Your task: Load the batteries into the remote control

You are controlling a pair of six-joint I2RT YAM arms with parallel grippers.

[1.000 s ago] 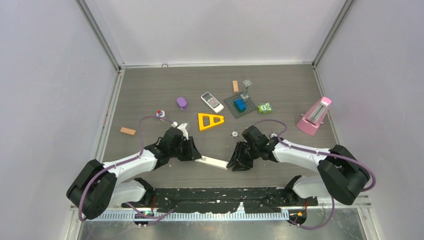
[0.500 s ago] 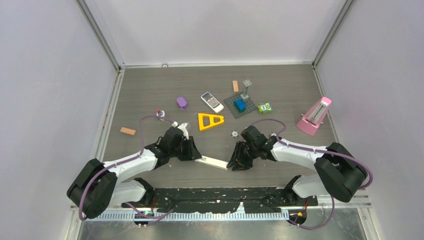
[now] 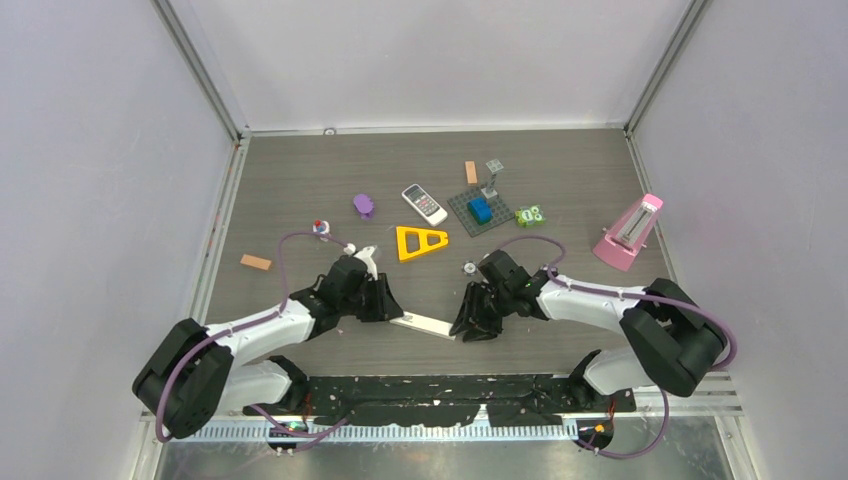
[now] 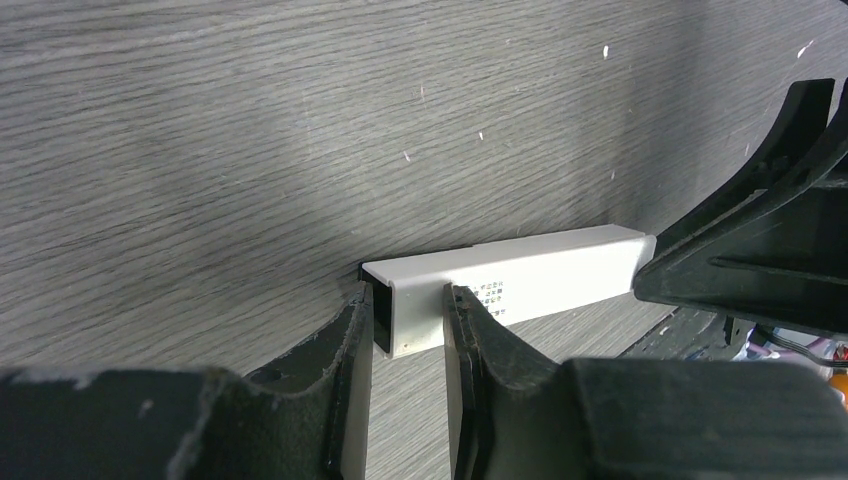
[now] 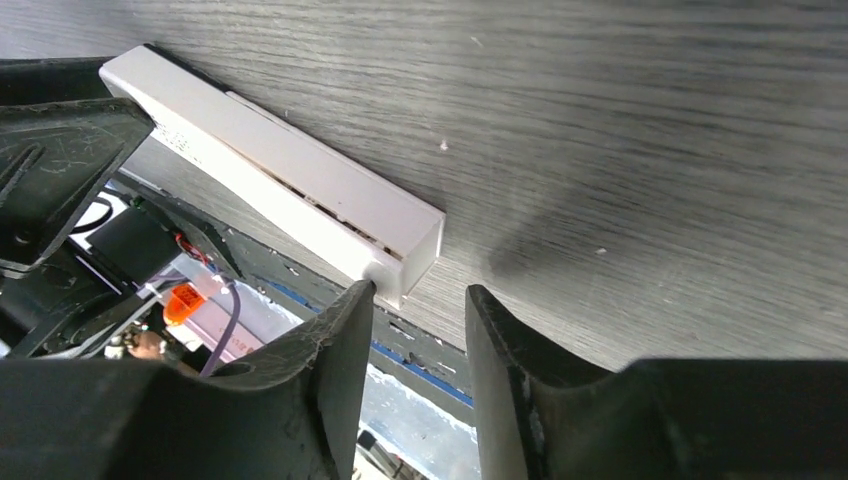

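Remote control (image 4: 520, 272) within left pincer (image 4: 407, 305)

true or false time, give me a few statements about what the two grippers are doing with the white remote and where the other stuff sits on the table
1. The left gripper is clamped on one end of the white remote. True.
2. The right gripper is shut tight on the remote's other end. False: its fingers stand apart there, and a gap shows beside the remote.
3. The yellow triangle lies farther from the arm bases than the white remote. True.
4. The pink metronome stands at the left side of the table. False: it stands at the right side.
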